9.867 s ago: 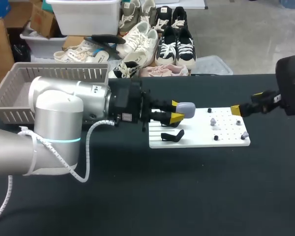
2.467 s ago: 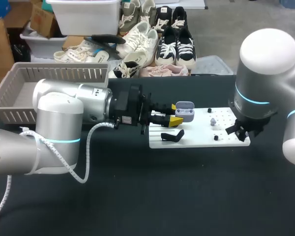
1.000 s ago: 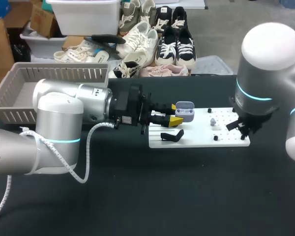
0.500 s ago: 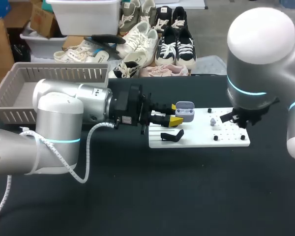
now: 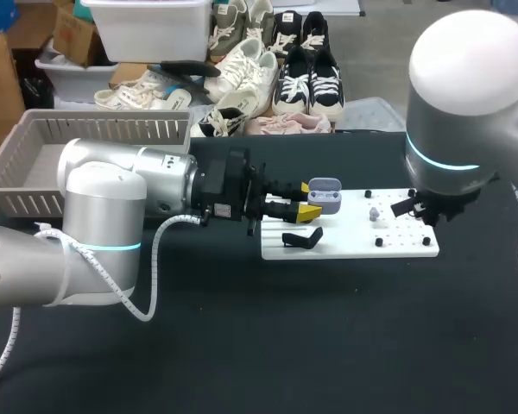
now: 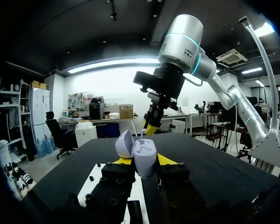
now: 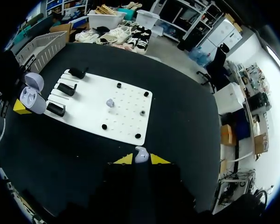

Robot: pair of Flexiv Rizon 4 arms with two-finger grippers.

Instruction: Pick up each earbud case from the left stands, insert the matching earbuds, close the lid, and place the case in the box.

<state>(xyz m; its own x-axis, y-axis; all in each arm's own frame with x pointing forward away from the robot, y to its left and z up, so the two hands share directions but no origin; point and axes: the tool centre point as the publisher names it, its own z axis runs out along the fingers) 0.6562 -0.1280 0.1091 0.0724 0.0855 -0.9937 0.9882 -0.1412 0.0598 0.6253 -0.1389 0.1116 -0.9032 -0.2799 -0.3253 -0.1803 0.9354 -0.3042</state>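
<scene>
Earbud in hand, open case waiting for it.

Head view: the left gripper clamps the earbud case over the white board's left end, with a black stand beneath and the box well apart. Left wrist view: the lid is open. Right wrist view: the right gripper pinches an earbud, which I judge must next be seated in the case; another earbud sits on the board.
</scene>
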